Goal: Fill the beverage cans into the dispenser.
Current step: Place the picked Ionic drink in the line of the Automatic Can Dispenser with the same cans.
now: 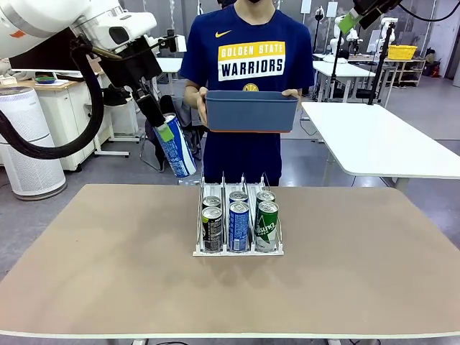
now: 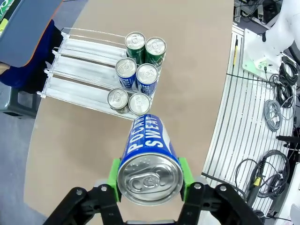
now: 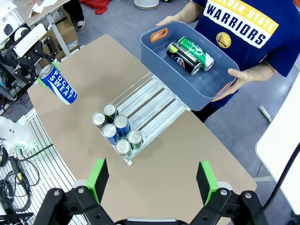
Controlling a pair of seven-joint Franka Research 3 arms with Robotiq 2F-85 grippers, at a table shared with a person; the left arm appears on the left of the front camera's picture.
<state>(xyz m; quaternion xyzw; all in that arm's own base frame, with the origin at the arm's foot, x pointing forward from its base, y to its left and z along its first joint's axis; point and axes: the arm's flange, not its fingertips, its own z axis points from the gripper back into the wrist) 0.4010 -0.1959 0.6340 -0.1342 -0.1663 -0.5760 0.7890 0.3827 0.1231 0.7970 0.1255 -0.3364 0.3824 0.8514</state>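
My left gripper (image 1: 164, 131) (image 2: 149, 177) is shut on a blue-and-white beverage can (image 1: 175, 147) (image 2: 149, 161) (image 3: 59, 83), held tilted in the air left of the dispenser and above the table's left part. The dispenser (image 1: 237, 250) (image 2: 79, 70) (image 3: 154, 105) stands mid-table with several cans (image 1: 238, 219) (image 2: 136, 70) (image 3: 116, 131) in two rows at its front end; the lanes behind them are bare. High above the table my right gripper (image 3: 152, 180) stands open and holds nothing. A person holds a blue bin (image 1: 251, 110) (image 3: 206, 82) with two more cans (image 3: 190, 55) at the far edge.
The brown table (image 1: 108, 273) has free room on both sides of the dispenser. A white table (image 1: 381, 140) stands at the far right. A white air purifier (image 1: 25, 140) stands on the floor at left.
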